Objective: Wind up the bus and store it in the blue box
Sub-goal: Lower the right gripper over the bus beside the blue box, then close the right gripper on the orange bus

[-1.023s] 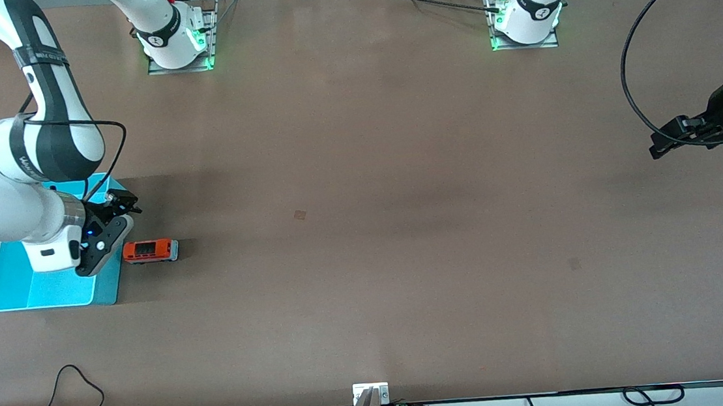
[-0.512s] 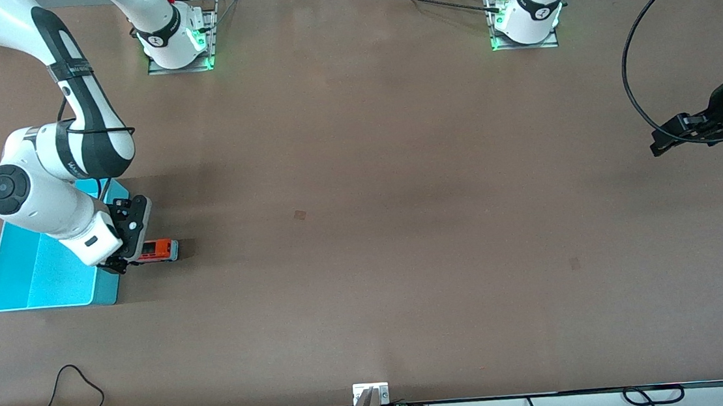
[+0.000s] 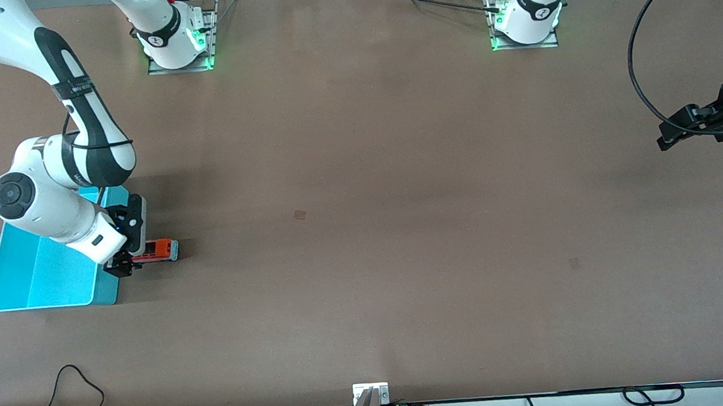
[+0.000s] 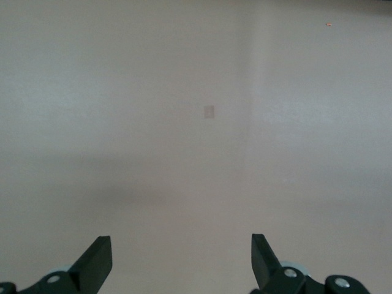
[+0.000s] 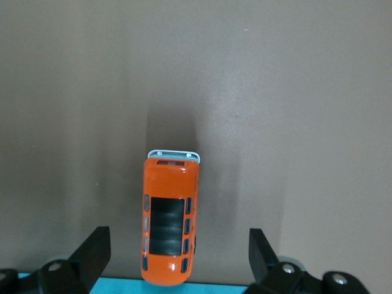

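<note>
The table (image 3: 403, 225) bore the box (image 3: 41, 277) at the right arm's end. The bus (image 3: 157, 249) stood on the table just beside the box, toward the left arm's end. The right gripper (image 5: 177, 260) hung low over the bus, fingers (image 5: 92, 251) spread wide on either side, not touching. The left gripper (image 4: 180, 260) waited over bare table, fingers spread.

The left gripper (image 4: 181, 263) hung over the bare brown table (image 4: 184, 92), its two dark fingertips (image 4: 97, 260) spread wide apart with nothing between them. A small pale square mark (image 4: 209, 111) lay on the tabletop, well apart from the fingertips.
</note>
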Controlling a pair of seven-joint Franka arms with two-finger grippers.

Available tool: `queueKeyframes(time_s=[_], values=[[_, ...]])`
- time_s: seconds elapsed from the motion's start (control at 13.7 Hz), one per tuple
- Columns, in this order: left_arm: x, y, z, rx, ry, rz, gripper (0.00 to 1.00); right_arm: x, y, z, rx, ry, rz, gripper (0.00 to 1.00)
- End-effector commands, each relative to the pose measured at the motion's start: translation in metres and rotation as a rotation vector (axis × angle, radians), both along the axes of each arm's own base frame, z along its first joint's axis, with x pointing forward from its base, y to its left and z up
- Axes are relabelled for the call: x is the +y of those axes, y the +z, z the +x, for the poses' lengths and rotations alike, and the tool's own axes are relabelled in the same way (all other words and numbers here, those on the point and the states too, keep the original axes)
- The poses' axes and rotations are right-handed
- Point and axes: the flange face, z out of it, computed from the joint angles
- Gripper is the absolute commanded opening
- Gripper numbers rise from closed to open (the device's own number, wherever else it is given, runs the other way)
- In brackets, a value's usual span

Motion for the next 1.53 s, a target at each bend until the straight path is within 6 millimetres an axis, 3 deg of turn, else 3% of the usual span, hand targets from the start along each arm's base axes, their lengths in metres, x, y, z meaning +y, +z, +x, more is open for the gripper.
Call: queueKeyframes(time_s=[0.0, 0.37, 1.24, 1.32, 1.46], values=[[0.0, 0.006, -0.008, 0.01, -0.025, -0.005, 1.0, -0.001, -0.012, -0.001, -0.004, 0.017, 0.008, 1.0], [-0.001, 0.005, -0.01, 0.015, -0.023, -0.013, 1.0, -0.001, -0.042, -0.002, 0.009, 0.016, 0.015, 1.0], [-0.01, 0.008, -0.008, -0.002, -0.04, -0.012, 1.0, -0.011, -0.062, -0.002, 0.014, -0.005, 0.022, 1.0], [-0.01, 0.008, -0.008, -0.002, -0.04, -0.012, 1.0, -0.011, -0.062, -0.002, 0.014, -0.005, 0.022, 0.89], [-0.01, 0.009, -0.008, -0.004, -0.04, -0.012, 1.0, -0.012, -0.063, -0.002, 0.015, -0.009, 0.022, 0.56]])
